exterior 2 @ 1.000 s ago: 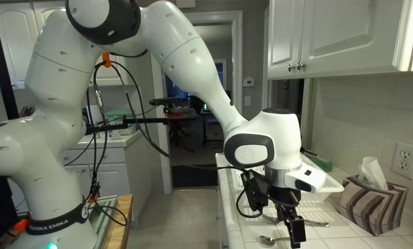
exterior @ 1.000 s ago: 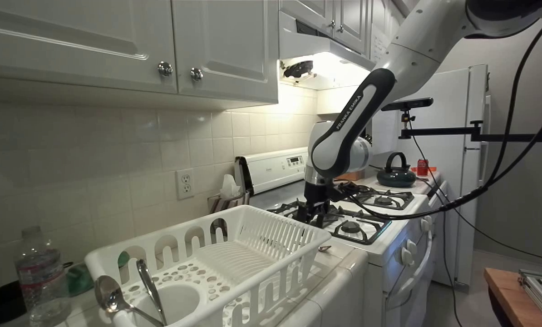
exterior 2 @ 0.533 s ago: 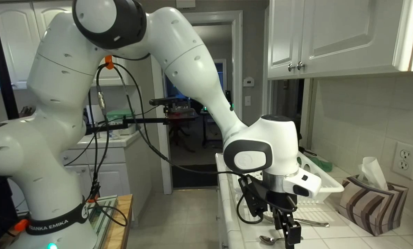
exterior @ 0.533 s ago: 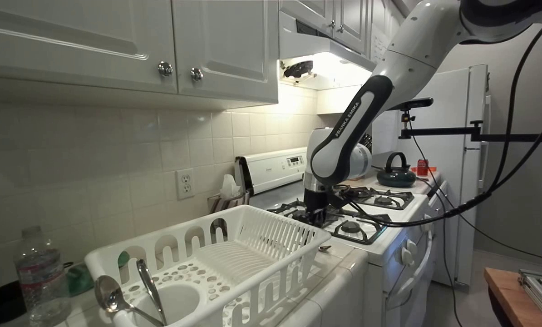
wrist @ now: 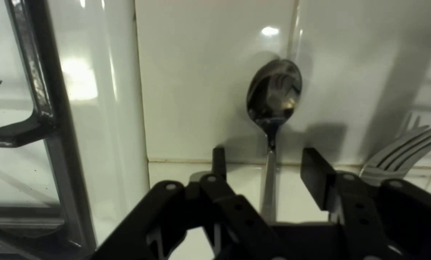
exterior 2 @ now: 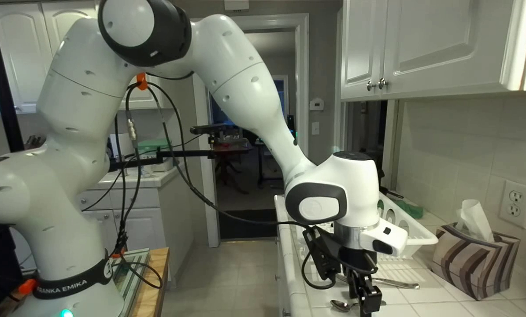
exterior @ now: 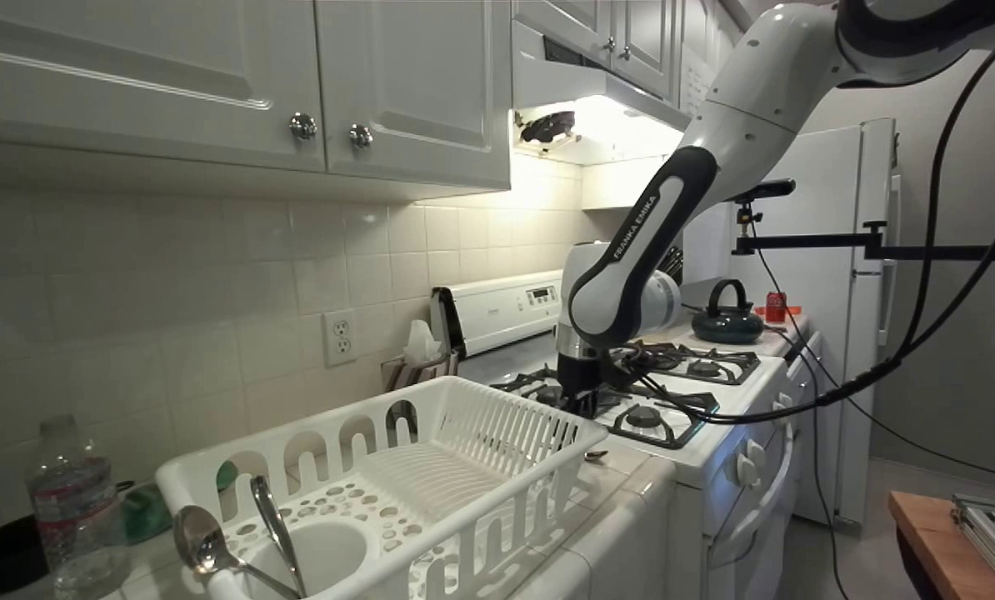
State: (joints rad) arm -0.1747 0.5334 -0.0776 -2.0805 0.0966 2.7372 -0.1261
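Note:
My gripper (wrist: 263,159) is open in the wrist view. Its two black fingers stand on either side of the handle of a metal spoon (wrist: 275,94), with a gap on both sides. The spoon lies on white counter tiles, and its handle's lower end is hidden behind the gripper. A metal fork (wrist: 399,155) lies beside the right finger, partly hidden. In an exterior view the gripper (exterior 2: 365,304) is low over the counter, with the spoon bowl (exterior 2: 342,305) and fork handle (exterior 2: 395,283) near it. In an exterior view the gripper (exterior: 579,406) shows behind the dish rack.
A white dish rack (exterior: 497,533) holds two pieces of cutlery (exterior: 202,542). The stove (exterior: 697,454) with black grates (wrist: 53,126) adjoins the spoon's tiles. A striped tissue box (exterior 2: 474,264) stands by the wall. A kettle (exterior: 727,323) and bottle (exterior: 77,508) stand farther off.
The arm has come down, and the wrist and gripper are lower, slightly farther from the tissue box. The spoon, fork and rack have not visibly moved.

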